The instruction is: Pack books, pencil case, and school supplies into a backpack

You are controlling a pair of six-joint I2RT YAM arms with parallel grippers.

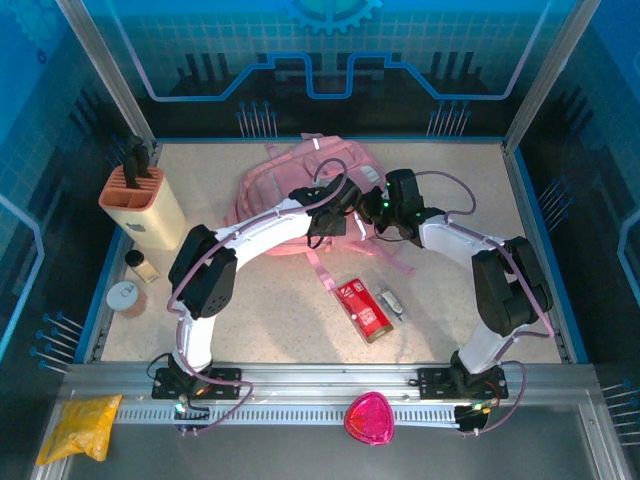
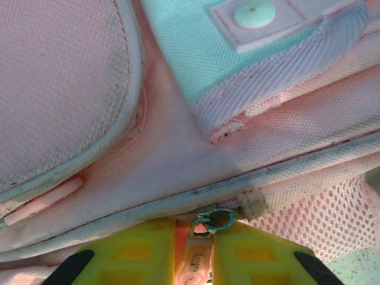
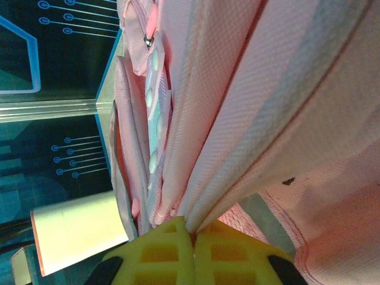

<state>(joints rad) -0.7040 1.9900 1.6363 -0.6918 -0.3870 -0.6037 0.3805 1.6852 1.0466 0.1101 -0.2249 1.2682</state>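
1. Well, from my station I see a speckled beige table (image 1: 280,310) boxed in by blue panels (image 1: 330,50) printed with circuit lines.
2. The pink backpack (image 1: 290,175) lies far-centre. The red pencil case (image 1: 364,308) and a small grey-white piece (image 1: 392,301) sit side by side nearer the arm bases.
3. My left gripper (image 2: 195,237) is clamped on a zip pull (image 2: 199,252).
4. My right gripper (image 3: 193,234) pinches a backpack fold.
5. A beige knife block (image 1: 145,205) stands far-left.
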